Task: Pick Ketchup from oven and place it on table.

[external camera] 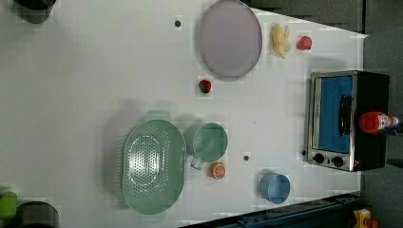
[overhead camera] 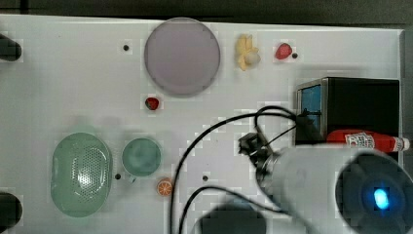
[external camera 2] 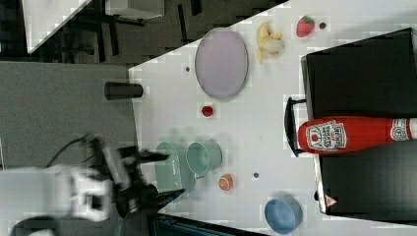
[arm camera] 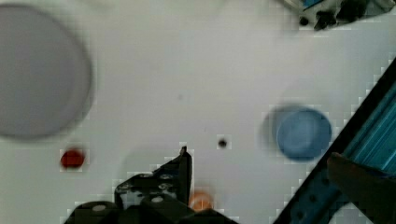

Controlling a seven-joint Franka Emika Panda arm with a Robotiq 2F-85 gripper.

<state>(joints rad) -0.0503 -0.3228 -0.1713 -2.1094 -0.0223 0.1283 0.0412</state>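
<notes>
In the right view, from its left: the robot's hand (external camera 2: 164, 174) hovers with its fingers spread wide apart, holding nothing, beside a green colander (external camera 2: 169, 172) and green cup (external camera 2: 204, 157) on the white surface (external camera 2: 255, 128). A grey plate (external camera 2: 221, 63) lies farther along. At the right view's right, the Ketchup (external camera 2: 354, 134) bottle lies on its side atop the black oven (external camera 2: 364, 78), well apart from the hand.
</notes>
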